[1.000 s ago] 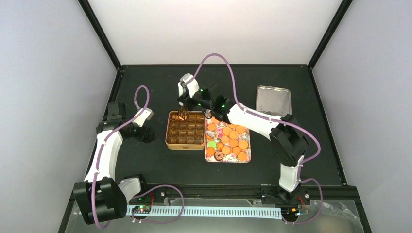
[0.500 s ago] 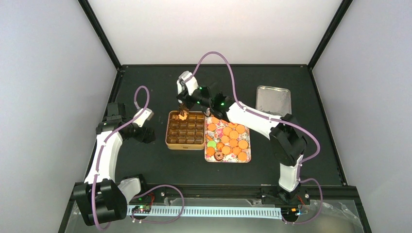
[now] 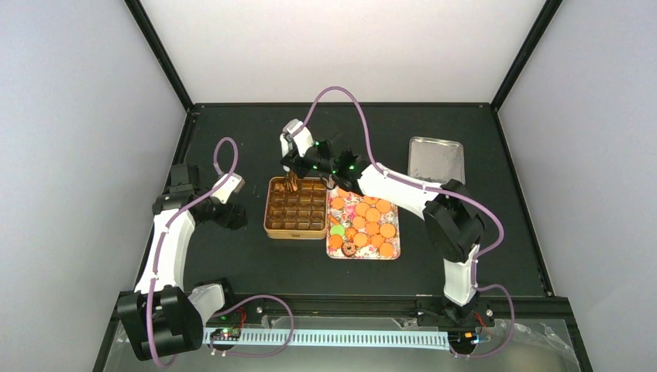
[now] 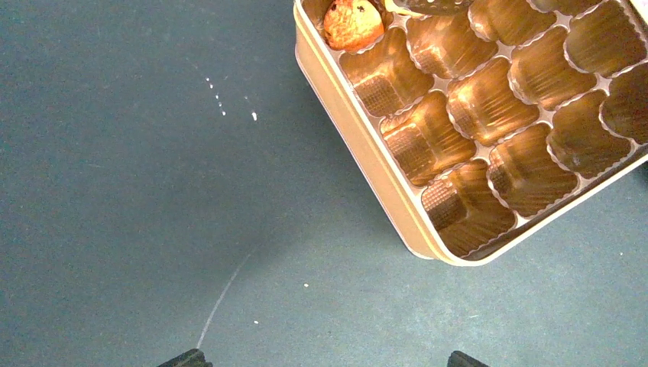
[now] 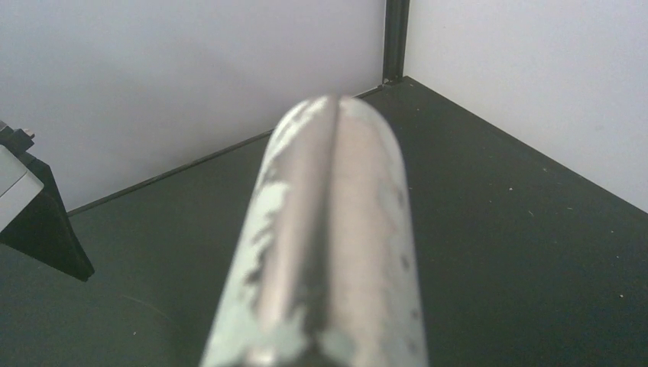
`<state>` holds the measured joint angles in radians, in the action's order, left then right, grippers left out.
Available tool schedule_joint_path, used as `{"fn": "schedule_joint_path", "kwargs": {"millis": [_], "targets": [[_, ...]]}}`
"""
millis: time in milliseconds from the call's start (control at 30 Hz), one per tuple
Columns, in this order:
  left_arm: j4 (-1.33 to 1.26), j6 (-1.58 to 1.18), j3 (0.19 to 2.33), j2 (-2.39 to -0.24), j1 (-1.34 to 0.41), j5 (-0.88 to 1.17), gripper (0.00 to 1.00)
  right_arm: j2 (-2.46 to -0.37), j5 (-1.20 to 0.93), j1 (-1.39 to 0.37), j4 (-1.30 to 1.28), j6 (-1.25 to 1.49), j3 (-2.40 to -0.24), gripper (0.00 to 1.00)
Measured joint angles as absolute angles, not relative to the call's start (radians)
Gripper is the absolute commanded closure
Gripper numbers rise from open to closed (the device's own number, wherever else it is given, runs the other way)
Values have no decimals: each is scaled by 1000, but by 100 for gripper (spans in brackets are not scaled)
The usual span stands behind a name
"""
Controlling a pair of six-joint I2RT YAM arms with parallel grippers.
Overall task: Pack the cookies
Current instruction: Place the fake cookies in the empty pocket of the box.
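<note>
The left end effector [image 4: 322, 358] hung empty over bare table [image 4: 130, 191], its fingertips spread wide, with the square tin [image 4: 359, 153] just off at its 3 o'clock and unbraced. One cookie [image 4: 353, 23] lay in the plastic cup at the tin's 11 o'clock corner; every other cup in the left wrist view was empty. The right end effector [image 3: 292, 183] hovered over that same corner. In its own wrist view the fingers looked pressed together along a thin seam, with nothing visible between them. The remaining cookies [image 3: 362, 209] sat on the patterned lid [image 3: 400, 232] at the tin's 3 o'clock, and a silver tray [image 3: 436, 160] stood well apart at the lid's 1 o'clock. Packing had barely begun. The likely trouble was a fingertip snagging a fluted cup wall and dragging the liner or the placed cookie out. The unheld tin could also slide if nudged. The right forearm crossed low over the lid, so a careless swing might scatter biscuits.
</note>
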<state>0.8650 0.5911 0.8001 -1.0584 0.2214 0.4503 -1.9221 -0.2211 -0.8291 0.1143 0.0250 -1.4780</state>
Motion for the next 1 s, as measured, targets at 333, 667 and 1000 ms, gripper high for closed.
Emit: {"fn": "schedule_joint_path", "kwargs": {"millis": [333,667,1000], "targets": [[868,591,800,-1058,221,458,17,-1921,-200,-817,111,24,-1488,73],[867,591,800,-1058,221,459,17,-1922,-186,-805,111,19,-1518,73],[867,591,800,-1058,221,462,17,-1945,-196,-805,103,7,-1518,73]]}}
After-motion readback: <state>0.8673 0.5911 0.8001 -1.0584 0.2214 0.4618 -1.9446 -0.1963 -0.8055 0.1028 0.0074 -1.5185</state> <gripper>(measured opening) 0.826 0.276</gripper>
